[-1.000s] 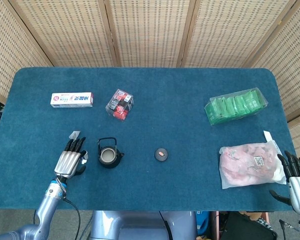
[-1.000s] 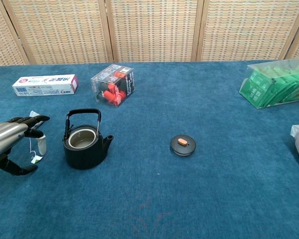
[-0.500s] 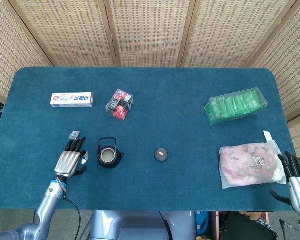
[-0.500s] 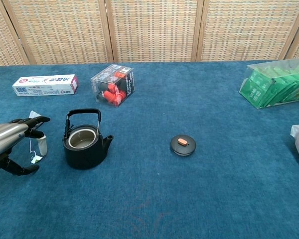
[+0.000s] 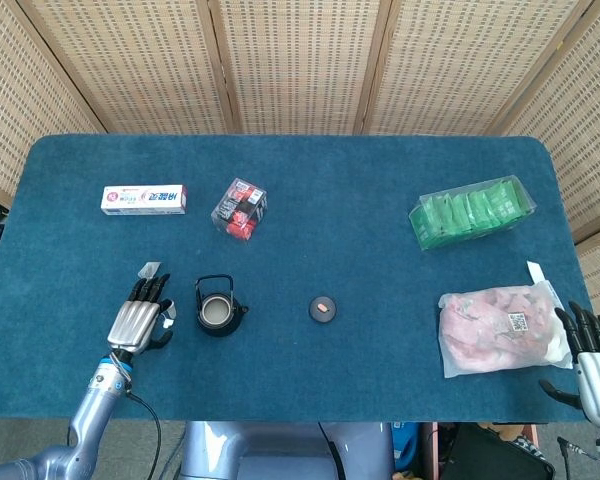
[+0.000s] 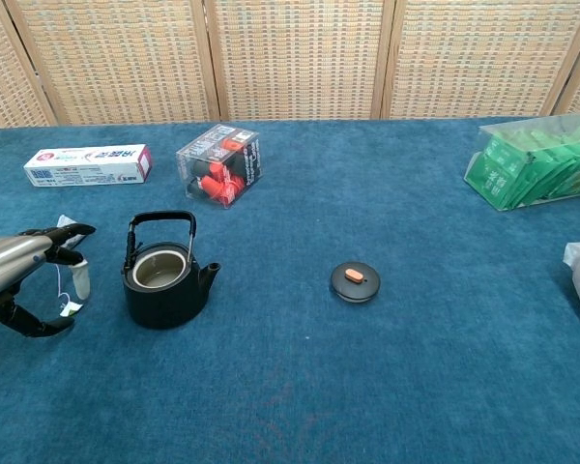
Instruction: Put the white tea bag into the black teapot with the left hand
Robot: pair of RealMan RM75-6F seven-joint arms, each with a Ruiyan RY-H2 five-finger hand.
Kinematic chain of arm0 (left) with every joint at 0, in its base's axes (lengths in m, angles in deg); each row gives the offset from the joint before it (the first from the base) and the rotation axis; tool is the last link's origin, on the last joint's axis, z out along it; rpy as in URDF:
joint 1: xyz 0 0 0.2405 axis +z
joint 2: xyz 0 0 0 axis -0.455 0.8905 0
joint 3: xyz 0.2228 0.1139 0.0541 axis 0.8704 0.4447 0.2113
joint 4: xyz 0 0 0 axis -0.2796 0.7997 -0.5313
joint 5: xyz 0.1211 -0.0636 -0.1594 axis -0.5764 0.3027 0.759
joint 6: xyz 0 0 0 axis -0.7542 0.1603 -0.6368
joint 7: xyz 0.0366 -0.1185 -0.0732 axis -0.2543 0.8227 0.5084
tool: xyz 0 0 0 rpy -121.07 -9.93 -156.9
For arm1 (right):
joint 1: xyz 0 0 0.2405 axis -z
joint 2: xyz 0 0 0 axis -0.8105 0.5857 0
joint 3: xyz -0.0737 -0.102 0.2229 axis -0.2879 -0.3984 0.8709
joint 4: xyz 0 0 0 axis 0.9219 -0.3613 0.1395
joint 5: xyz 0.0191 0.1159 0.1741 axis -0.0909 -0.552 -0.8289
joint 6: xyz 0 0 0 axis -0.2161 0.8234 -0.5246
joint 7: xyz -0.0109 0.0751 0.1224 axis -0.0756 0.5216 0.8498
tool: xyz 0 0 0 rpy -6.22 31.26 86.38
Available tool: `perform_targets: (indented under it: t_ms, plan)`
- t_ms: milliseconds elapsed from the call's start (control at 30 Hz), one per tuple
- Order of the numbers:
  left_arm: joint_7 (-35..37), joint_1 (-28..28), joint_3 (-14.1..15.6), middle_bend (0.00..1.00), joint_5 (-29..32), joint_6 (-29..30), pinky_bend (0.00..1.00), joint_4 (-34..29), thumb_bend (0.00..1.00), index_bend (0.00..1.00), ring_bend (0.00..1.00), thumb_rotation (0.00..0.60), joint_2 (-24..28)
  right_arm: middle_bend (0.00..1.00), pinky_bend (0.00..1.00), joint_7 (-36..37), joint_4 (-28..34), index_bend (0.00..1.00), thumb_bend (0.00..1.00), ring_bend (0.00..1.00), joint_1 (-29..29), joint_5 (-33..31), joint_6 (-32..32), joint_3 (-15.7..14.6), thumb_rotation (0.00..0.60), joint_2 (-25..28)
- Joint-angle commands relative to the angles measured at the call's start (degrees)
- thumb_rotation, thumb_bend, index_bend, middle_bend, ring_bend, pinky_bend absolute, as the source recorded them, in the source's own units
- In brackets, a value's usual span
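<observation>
Teapot (image 6: 164, 283), one, black, stands open on the blue cloth table (image 5: 360, 230), its single lid (image 6: 355, 281) well apart to the right. One white tea bag (image 6: 78, 279) hangs just left of the pot, pinched in the fingers of the left hand (image 6: 19, 271); its tag (image 6: 71, 309) dangles below. One toothpaste box (image 5: 143, 198), one clear box (image 5: 240, 209), one green packet tub (image 5: 471, 212) and one pink bag (image 5: 500, 328) lie about. The right hand (image 5: 594, 365) rests at the table's edge, fingers spread, holding nothing. Woven screens (image 5: 300, 60) stand behind. Since the earlier frame the left hand has stayed still.
</observation>
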Motion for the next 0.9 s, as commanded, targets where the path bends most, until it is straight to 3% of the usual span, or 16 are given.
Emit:
perform_targets:
  t_ms: [33, 900]
  plan:
    - [0.1, -0.1, 0.0, 0.02, 0.2, -0.2, 0.00, -0.1, 0.33, 0.48, 0.00, 0.600, 0.1, 0.00, 0.00, 0.0, 0.0, 0.00, 0.06, 0.00, 0.0, -0.1, 0.0, 0.0, 0.600, 0.0]
    - [-1.7, -1.1, 0.1, 0.03, 3.2, -1.6, 0.00, 1.0, 0.36, 0.51, 0.00, 0.600, -0.5, 0.00, 0.00, 0.3, -0.4, 0.00, 0.06, 0.00, 0.4, -0.8, -0.3, 0.1, 0.600, -0.2]
